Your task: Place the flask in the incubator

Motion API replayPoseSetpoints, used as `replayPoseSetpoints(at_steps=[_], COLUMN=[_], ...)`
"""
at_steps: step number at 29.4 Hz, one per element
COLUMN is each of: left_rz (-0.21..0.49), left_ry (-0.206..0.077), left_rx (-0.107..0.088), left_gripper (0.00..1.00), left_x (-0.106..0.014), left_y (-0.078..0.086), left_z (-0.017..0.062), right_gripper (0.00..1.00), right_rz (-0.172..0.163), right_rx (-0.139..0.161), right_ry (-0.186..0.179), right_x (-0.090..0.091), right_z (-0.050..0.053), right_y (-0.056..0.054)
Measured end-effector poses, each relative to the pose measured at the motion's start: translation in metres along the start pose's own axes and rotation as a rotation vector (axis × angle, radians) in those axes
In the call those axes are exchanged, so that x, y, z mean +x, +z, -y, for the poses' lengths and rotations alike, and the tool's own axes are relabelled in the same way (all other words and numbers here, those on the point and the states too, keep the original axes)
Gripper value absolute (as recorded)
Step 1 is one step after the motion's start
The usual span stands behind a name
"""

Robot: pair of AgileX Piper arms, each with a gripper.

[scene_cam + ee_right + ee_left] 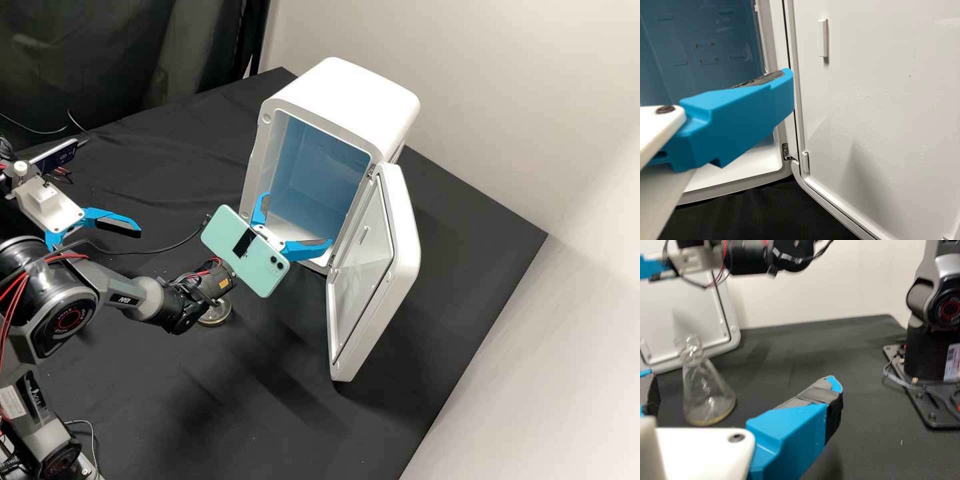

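Standing upright on the black bench (200, 400), the clear conical flask (702, 390) is outside the incubator (353, 100), in front of it and near the lower edge of its door (380, 267). From the high view only the flask's base peeks out beneath the right arm (143, 300), which stretches across above it. The white incubator has its door swung wide, showing a pale blue inside. The right tool (298, 219) sits at the mouth of the chamber, released, its blue fingers spread apart with nothing between them; a mint-green phone (245, 250) is fixed on the wrist behind it. The left tool (742, 385) hangs farther back over the bench, also released and holding nothing, pointed toward the flask but well apart from it.
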State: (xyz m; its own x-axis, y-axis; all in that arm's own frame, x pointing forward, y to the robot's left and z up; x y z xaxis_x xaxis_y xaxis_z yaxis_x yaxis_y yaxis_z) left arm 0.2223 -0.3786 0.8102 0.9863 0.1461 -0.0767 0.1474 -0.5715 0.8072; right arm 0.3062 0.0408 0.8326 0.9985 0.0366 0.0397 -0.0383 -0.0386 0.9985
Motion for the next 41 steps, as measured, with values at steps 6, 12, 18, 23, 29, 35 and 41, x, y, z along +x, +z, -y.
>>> replayPoseSetpoints(at_steps=[6,12,18,23,29,35,41], left_rz=[-0.031,-0.059,-0.110,-0.146,-0.164,-0.178,-0.181], left_ry=[-0.035,-0.024,0.003,0.033,0.062,0.071,0.081], left_rx=[-0.026,-0.034,-0.056,-0.080,-0.070,-0.072,-0.065], left_gripper=[1.00,1.00,1.00,1.00,1.00,1.00,1.00], left_x=[-0.023,-0.040,-0.048,-0.052,-0.057,-0.061,-0.064], left_y=[-0.020,-0.034,-0.045,-0.050,-0.053,-0.056,-0.057], left_z=[0.0051,0.0011,-0.0038,-0.0089,-0.0147,-0.0169,-0.0192], right_gripper=[1.00,1.00,1.00,1.00,1.00,1.00,1.00], right_rz=[0.000,0.000,0.000,0.000,0.000,0.000,0.000], right_rx=[0.000,0.000,0.000,0.000,0.000,0.000,0.000], right_ry=[0.000,0.000,0.000,0.000,0.000,0.000,0.000], right_x=[0.000,0.000,0.000,0.000,0.000,0.000,0.000], right_z=[0.000,0.000,0.000,0.000,0.000,0.000,0.000], right_y=[0.000,0.000,0.000,0.000,0.000,0.000,0.000])
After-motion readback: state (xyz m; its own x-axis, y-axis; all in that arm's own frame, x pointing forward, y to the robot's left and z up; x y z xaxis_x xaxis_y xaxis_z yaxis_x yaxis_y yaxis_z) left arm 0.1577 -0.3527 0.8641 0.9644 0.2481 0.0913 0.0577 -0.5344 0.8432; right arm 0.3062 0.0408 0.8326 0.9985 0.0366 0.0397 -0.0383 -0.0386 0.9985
